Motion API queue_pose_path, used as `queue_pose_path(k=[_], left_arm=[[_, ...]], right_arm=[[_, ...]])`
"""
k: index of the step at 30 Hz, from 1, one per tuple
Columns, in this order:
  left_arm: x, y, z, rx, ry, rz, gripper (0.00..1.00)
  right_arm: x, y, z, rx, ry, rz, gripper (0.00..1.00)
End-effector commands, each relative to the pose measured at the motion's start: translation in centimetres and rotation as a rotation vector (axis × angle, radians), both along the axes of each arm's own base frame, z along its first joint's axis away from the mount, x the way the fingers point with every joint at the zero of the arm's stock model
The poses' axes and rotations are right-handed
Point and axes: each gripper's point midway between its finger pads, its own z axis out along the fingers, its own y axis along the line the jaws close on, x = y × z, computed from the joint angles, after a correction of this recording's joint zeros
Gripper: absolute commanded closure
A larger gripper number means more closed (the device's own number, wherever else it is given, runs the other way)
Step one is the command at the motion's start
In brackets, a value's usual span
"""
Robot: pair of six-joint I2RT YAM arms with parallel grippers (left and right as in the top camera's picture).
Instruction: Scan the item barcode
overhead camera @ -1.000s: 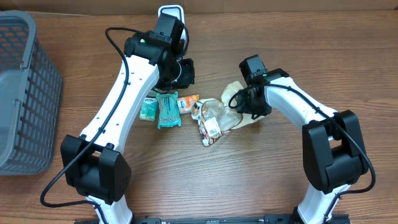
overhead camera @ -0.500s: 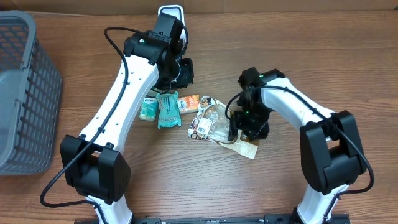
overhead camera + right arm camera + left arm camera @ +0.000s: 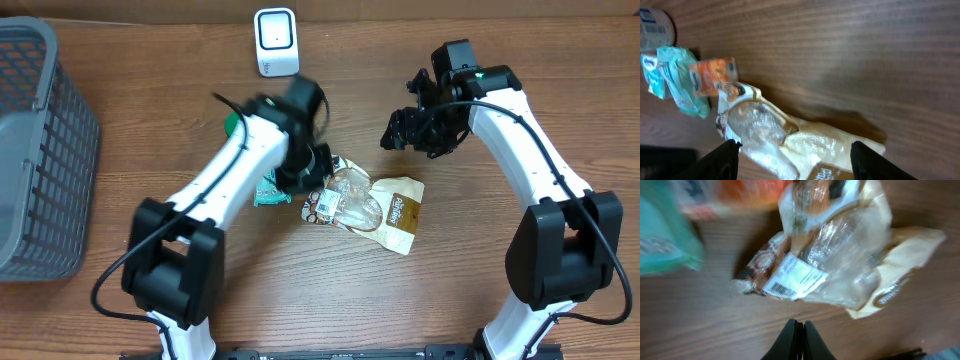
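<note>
– Figuring out where we should grab this clear-windowed tan pouch for the scan. It's lying mid-table (image 3: 450, 300), well apart from the scanner (image 3: 274, 40) at the far edge. Ideas?

– We'd call it light, floppy and crinkly, and probably slick film, so it'll likely sag and fold once lifted. We'd pinch a sealed edge or corner, away from the white barcode label (image 3: 795, 277), so the label sits flat and faces out. Squeezing the middle looks like a good way to crumple the code.

– And our grippers?

– Our left gripper (image 3: 799, 326) hangs just over the label with its jaws pressed together, holding nothing. Our right gripper (image 3: 794, 146) is up off the pile, jaws spread wide, empty.

– Head count?

– We get one tan pouch with a clear window, two teal packets (image 3: 680, 85), one orange packet (image 3: 712, 75), one green-lidded tub, one scanner and one basket (image 3: 40, 150).
</note>
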Motion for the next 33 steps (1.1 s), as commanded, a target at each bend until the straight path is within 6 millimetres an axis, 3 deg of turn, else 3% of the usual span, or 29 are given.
queue_pose_path(k=[1, 7, 15, 21, 26, 30, 33], left_arm=[[-3.0, -1.4, -3.0, 0.001, 0.077, 0.013, 0.96], [-3.5, -3.1, -5.5, -0.013, 0.024, 0.025, 0.96], [-0.2, 1.1, -6.5, 0.245, -0.173, 0.061, 0.96], [1.8, 1.4, -6.2, 0.233, -0.234, 0.087, 0.96], [4.4, 2.8, -5.5, 0.218, -0.299, 0.055, 0.96], [5.1, 3.9, -5.5, 0.22, -0.298, 0.07, 0.96], [4.2, 3.3, -5.6, 0.176, -0.254, 0.056, 0.96]], right_arm=[[0.9, 0.5, 0.0, 0.005, -0.036, 0.022, 0.31], [1.2, 0.6, -0.6, 0.005, -0.035, 0.019, 0.31], [-0.1, 0.3, -2.3, -0.003, 0.017, 0.016, 0.31], [-2.2, 0.5, -4.5, 0.02, 0.088, 0.023, 0.31], [-4.5, 2.1, -6.7, 0.148, 0.136, 0.064, 0.3], [-4.7, 2.5, -7.0, 0.209, 0.116, 0.104, 0.29], [-4.4, 2.0, -7.3, 0.221, 0.098, 0.1, 0.25]])
